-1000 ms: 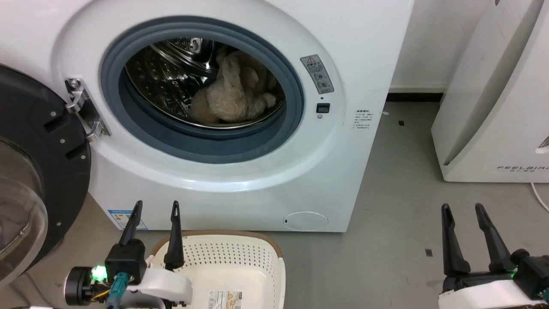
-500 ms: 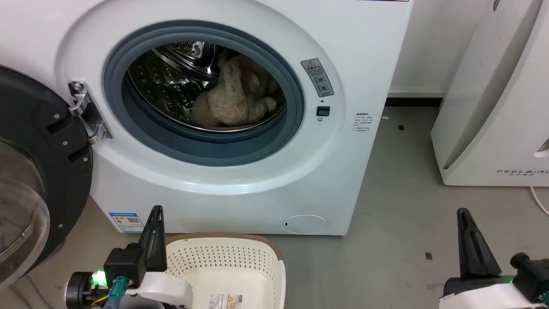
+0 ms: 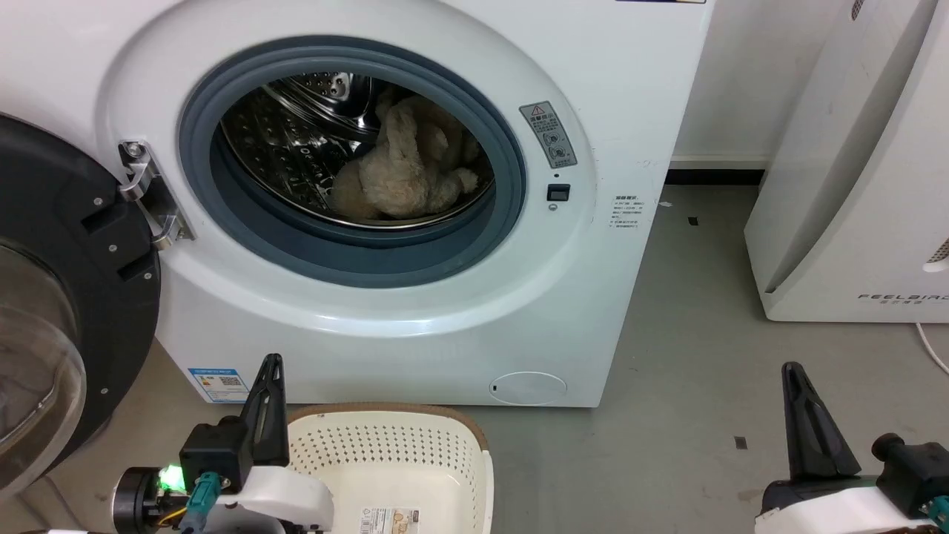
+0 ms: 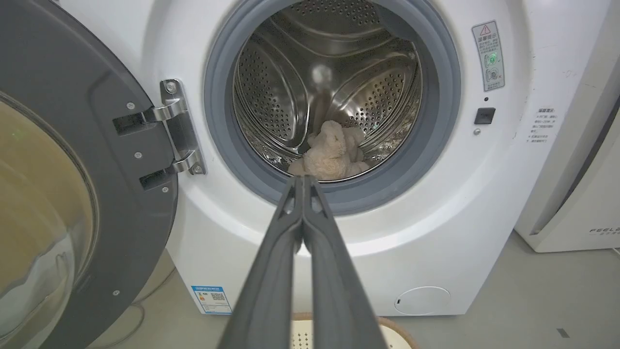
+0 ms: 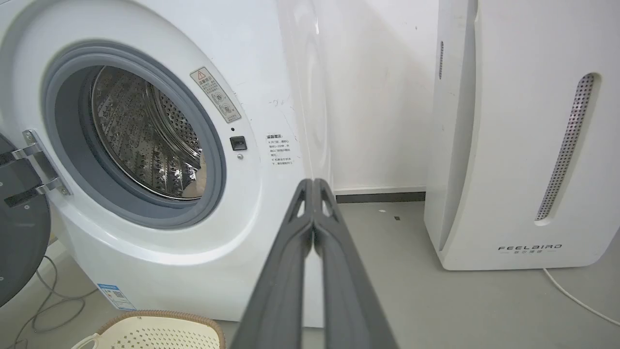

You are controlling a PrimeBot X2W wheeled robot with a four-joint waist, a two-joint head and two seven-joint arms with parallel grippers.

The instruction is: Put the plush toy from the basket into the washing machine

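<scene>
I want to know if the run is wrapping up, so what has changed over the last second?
Both pincers closed. The left pincer and right pincer had their fingers apart a second ago and are now shut on nothing. The slight shift of the whole head view is the camera's. The plush toy stayed in the washing machine, the basket still holds no toy, and the door stayed open.

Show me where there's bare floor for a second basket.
The grey floor between the washing machine and the white FEELBIRD appliance is bare, back to the wall. Left is crowded: the open door overhangs the floor, and the basket sits before the machine.
</scene>
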